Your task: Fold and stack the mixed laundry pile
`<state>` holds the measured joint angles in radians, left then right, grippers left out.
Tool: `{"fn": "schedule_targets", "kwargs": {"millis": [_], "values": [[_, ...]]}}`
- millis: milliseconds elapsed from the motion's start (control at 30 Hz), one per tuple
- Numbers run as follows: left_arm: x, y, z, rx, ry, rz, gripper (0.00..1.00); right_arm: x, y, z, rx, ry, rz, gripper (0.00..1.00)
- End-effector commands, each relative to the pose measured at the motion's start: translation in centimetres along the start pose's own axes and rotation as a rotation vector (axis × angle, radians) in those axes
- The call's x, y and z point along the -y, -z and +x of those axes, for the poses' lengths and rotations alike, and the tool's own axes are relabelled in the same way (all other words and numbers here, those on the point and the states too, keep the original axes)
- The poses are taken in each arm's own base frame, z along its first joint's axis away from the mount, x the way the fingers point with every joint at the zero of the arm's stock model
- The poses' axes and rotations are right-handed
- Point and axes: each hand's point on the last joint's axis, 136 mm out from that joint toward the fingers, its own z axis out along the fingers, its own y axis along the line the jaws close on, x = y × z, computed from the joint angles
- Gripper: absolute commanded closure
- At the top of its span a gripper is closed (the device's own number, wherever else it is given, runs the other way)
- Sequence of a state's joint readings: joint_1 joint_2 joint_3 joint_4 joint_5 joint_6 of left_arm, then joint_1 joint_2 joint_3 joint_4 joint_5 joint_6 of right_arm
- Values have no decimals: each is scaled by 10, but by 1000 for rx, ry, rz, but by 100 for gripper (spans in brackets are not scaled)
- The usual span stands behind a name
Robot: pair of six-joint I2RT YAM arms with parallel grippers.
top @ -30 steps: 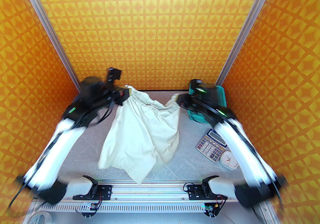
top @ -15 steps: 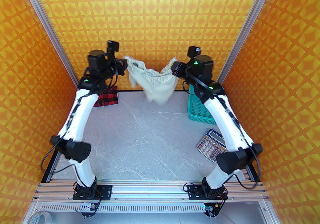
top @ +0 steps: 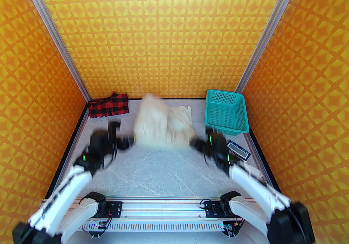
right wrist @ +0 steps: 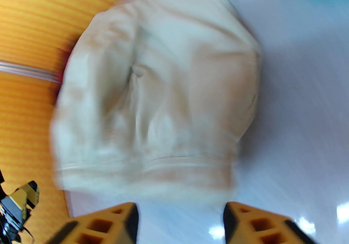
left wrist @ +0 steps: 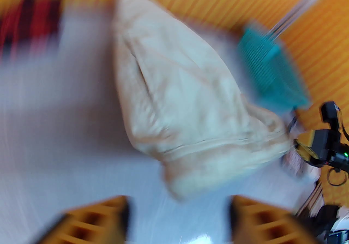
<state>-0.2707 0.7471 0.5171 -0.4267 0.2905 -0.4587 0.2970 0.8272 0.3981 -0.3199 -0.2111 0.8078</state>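
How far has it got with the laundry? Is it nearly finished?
Looks done: the checked shirt lies as a compact bundle in the far left corner. In hand: the cream garment lies rumpled mid-table, with the left gripper and right gripper open at its near edge, holding nothing. Left: folding the cream piece and stacking the two, which lie apart.

Your left arm (top: 73, 180) and right arm (top: 253, 185) wear white shells between black joint housings, each showing a green light (top: 84, 157) and black cables (top: 85, 198); black base plates (top: 114, 207) screw onto a silver rail (top: 163, 206); your jaws are orange with square cells
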Motion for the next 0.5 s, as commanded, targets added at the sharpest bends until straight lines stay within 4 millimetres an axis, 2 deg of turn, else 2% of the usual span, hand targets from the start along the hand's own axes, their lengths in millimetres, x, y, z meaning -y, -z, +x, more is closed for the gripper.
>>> {"fn": "schedule_targets", "kwargs": {"millis": [0, 100, 167, 300, 433, 467], "values": [[-11, 16, 7, 40, 111, -50, 28, -6, 32, -12, 93, 22, -7, 37], [-6, 19, -8, 40, 101, -70, 34, -16, 44, -20, 82, 83, 17, 37], [6, 9, -21, 4, 89, -39, 37, -26, 39, -26, 43, 119, 30, 39], [49, -34, -43, -72, 7, 71, 49, -52, 8, -44, -11, 195, 24, 49], [89, -96, -55, -158, -81, 141, 64, -68, -40, -51, -83, 283, 64, 55], [92, -110, -55, -176, -79, 148, 68, -69, -50, -49, -106, 296, 76, 57]]}}
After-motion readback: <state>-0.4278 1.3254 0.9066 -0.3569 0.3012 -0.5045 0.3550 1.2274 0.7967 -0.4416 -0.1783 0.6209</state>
